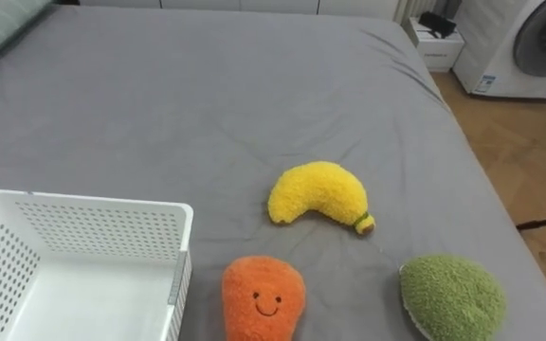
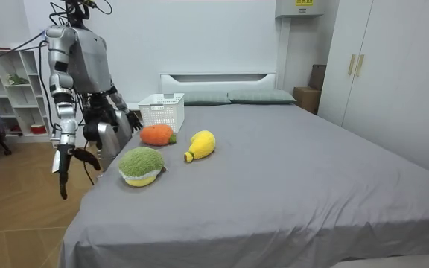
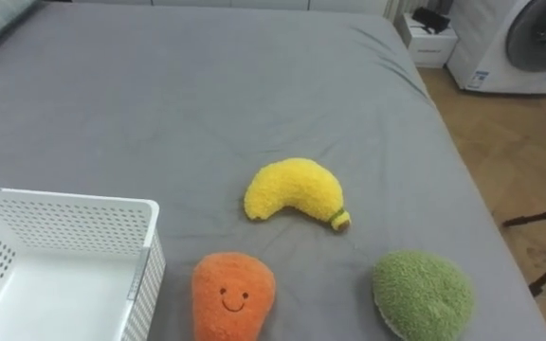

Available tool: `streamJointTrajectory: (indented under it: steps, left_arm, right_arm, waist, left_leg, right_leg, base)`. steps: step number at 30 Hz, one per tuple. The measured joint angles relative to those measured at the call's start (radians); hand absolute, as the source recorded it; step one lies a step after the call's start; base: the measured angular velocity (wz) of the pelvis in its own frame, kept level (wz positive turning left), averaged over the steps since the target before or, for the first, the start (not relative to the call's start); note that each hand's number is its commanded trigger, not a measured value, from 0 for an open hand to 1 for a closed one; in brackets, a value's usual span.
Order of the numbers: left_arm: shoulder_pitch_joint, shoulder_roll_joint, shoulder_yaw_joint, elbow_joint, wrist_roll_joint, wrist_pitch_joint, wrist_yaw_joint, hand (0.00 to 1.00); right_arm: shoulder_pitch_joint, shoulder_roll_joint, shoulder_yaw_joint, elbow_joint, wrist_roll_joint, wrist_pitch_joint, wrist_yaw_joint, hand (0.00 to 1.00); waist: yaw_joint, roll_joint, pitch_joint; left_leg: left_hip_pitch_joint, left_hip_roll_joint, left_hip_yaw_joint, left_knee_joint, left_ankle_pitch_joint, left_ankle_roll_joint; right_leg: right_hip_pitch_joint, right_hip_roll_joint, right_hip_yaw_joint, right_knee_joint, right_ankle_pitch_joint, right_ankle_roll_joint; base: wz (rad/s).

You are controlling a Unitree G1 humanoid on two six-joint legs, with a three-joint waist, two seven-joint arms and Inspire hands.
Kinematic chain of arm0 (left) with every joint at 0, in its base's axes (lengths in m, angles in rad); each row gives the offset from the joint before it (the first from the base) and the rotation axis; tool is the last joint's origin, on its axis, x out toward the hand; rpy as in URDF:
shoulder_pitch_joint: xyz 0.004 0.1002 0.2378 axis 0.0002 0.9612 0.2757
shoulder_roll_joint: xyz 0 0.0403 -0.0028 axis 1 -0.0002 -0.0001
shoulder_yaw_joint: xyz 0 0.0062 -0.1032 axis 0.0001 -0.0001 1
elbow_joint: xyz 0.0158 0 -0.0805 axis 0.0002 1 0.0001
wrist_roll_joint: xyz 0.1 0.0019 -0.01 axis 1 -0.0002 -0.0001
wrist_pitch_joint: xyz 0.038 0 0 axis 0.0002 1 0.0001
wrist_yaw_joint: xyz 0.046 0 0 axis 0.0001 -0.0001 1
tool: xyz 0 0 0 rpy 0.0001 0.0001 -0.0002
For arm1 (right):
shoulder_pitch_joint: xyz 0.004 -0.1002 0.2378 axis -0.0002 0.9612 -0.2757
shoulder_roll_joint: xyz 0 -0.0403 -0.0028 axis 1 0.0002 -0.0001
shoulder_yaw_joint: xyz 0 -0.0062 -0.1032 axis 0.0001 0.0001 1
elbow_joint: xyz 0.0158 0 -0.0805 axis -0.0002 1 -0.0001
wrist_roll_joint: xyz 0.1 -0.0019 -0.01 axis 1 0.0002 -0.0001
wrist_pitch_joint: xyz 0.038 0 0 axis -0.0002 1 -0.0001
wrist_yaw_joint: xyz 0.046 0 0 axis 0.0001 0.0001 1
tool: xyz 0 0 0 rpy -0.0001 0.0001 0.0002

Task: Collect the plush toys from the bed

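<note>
Three plush toys lie before me on the grey bed: a yellow banana in the middle, an orange carrot with a smiling face nearer me, and a round green toy to its right. A white perforated basket stands just left of the carrot.

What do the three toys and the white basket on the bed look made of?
The yellow banana toy, orange carrot toy and green toy look like soft plush fabric: fuzzy, matte, nubby pile. The white basket looks like rigid plastic, probably smooth: thin walls pierced by a grid of holes.
</note>
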Motion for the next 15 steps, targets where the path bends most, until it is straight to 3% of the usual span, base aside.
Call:
streamJointTrajectory:
  steps: [3,8,10,15]
  left_arm:
    - [0.0,-0.002,-0.002,-0.016,0.002,0.0,-0.003,0.0]
    - [-0.008,-0.006,-0.032,-0.038,0.004,0.001,-0.002,0.0]
    - [-0.009,-0.009,-0.045,-0.041,0.02,0.001,-0.002,0.0]
    - [-0.01,-0.009,-0.062,-0.045,0.019,0.001,0.0,0.0]
  right_arm:
    - [-0.016,0.0,0.012,-0.102,-0.004,0.0,-0.018,0.0]
    - [-0.019,-0.002,0.115,-0.313,-0.045,-0.006,-0.03,0.0]
    - [-0.018,0.003,0.151,-0.397,-0.117,-0.005,-0.03,0.0]
    - [-0.028,0.007,0.242,-0.516,-0.185,-0.006,-0.026,0.0]
  waist:
    - [0.011,-0.001,-0.0029]
    - [0.033,0.006,0.0021]
    - [0.052,0.006,0.0013]
    - [0.061,0.012,0.0013]
  left_leg:
    - [0.0,0.0,0.003,-0.002,0.0,0.0]
    - [-0.014,0.0,0.006,0.003,0.0,0.001]
    - [-0.02,0.0,0.007,0.003,0.0,0.001]
    - [-0.026,0.001,0.008,0.003,0.0,0.001]
  right_leg:
    - [-0.005,0.0,0.0,-0.001,0.0,0.0]
    - [-0.015,-0.001,-0.003,-0.001,0.001,0.0]
    - [-0.019,-0.002,-0.004,-0.001,0.0,0.001]
    - [-0.017,-0.002,-0.008,-0.002,0.0,0.001]
  base:
    - [0.0]
    - [0.02]
    - [0.02]
    - [0.0]
